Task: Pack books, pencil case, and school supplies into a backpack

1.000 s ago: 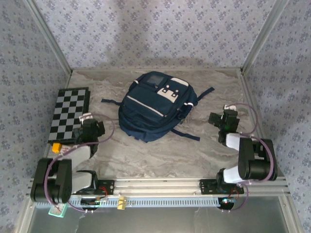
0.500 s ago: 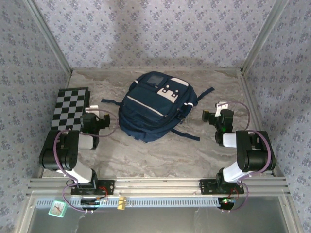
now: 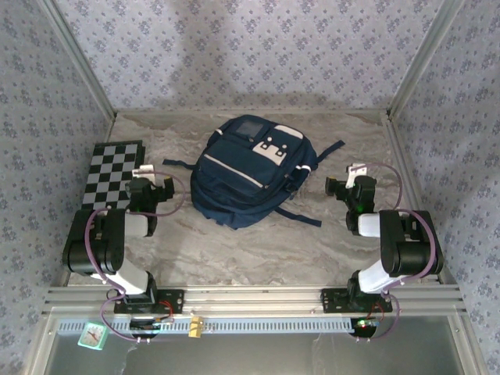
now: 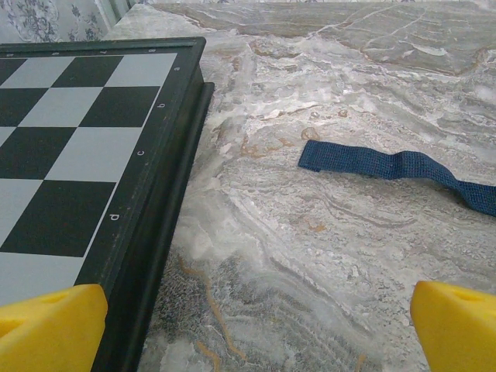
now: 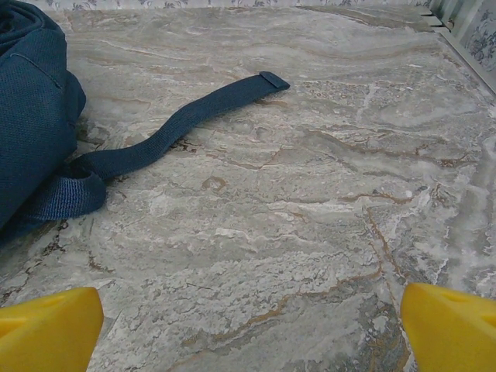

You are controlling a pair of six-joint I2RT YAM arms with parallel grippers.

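Backpack (image 3: 251,172) is lying mid-table toward the far edge, seemingly zipped; checkered board (image 3: 112,182) is sitting at the left edge. Left gripper (image 4: 252,329) and right gripper (image 5: 252,325) are flanking the backpack, jaws apart, empty. Probably opening first: pin the fabric, pull the zipper slowly.

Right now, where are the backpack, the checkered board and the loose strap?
backpack (image 3: 230,191): top external view, lower navy panel.
checkered board (image 3: 109,176): top external view, its middle squares.
strap (image 5: 203,109): right wrist view, middle of its length.
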